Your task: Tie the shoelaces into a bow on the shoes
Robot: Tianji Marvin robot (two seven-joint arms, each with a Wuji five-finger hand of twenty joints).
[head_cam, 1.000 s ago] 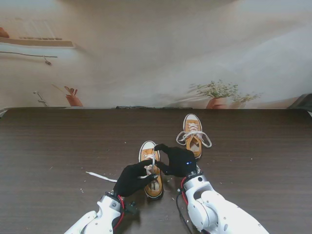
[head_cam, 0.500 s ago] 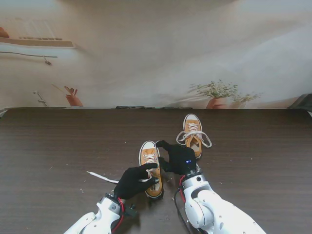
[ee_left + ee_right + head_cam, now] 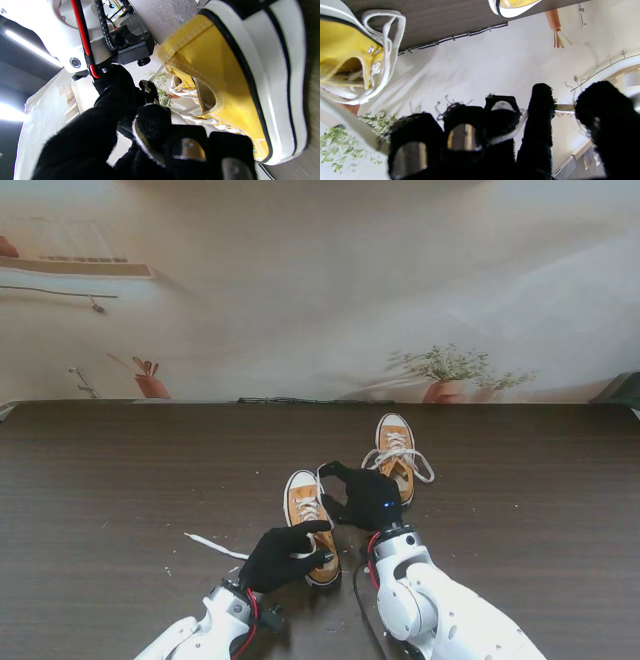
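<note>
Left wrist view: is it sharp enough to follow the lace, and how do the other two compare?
Left wrist view: near shoe sharp, its sole edge smeared, left hand a soft dark mass. Right wrist view: right hand blurred against the bright wall, lace visible. Stand view: evenly lit, laces tiny.

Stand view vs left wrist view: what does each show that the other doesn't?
Only the stand view: a loose lace end lying on the table, and the right hand from outside. Only the left wrist view: the near shoe's yellow canvas, eyelets and lace close up. Both: the far shoe with its laces, the near shoe and the left hand, fingers curled beside it.
</note>
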